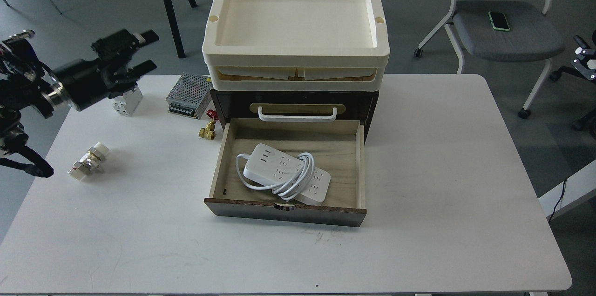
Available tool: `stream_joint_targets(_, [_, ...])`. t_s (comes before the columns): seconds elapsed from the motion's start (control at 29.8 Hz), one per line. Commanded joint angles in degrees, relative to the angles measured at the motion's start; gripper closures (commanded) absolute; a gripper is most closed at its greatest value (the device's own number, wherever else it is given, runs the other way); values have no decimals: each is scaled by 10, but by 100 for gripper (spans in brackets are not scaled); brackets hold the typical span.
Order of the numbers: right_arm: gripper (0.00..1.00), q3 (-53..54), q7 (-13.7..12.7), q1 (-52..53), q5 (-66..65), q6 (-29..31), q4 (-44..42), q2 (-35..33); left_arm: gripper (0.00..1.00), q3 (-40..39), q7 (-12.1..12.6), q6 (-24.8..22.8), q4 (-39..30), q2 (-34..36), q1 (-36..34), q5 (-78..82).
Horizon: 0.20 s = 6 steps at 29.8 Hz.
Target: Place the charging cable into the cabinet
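Inside pulled-out cabinet (293,100) drawer (223,156), charging cable (284,172) unlabelled, left end effector (144,51) spread empty, right unseen.

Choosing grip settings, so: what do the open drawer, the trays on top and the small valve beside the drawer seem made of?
Open drawer: pale unfinished-looking wood inside, with visible grain; dark glossy brown front.
Cream trays: probably moulded plastic, smooth and matte, with rounded edges.
Valve: likely brass, shiny yellow metal, with a red part on top.

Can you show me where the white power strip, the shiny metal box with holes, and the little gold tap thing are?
White rectangular power strip (279,165), head view, its top face.
Perforated silver metal box (188,93), head view, its mesh lid.
Small brass valve (208,131), head view, its body.
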Motion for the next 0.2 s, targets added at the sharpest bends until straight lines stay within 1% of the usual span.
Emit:
stream_joint_targets(0.0, [0, 56, -2, 10, -1, 0, 1, 68, 2, -61, 0, -1, 51, -57, -34, -123])
stream_joint_targets(0.07, [0, 55, -2, 24, -3, 0, 1, 98, 1, -65, 0, -1, 81, -83, -48, -162])
stream_joint_targets(0.17, [0, 48, -1, 27, -13, 0, 0, 128, 1, -60, 0, -1, 120, -105, -49, -175])
